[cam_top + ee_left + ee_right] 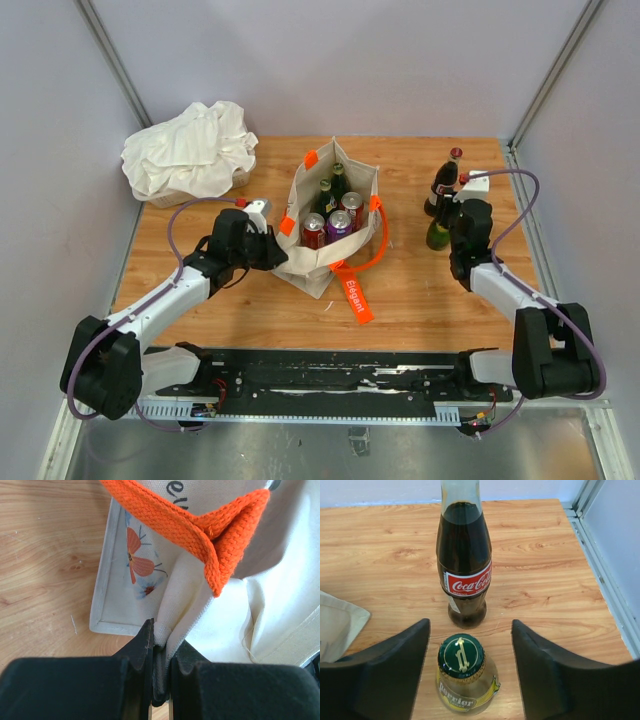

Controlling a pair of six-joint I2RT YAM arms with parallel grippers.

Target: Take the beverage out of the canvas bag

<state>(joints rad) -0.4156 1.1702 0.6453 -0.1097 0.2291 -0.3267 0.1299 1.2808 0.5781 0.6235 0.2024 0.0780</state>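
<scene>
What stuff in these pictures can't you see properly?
- Top view: the walls of the canvas bag hide the bottoms of the cans; their labels are too small to read.
- Right wrist view: the top of the cola bottle is cut off by the upper edge.
- Top view: the right arm covers part of the green bottle.
- Top view: whatever lies under the white cloth heap is covered.
</scene>
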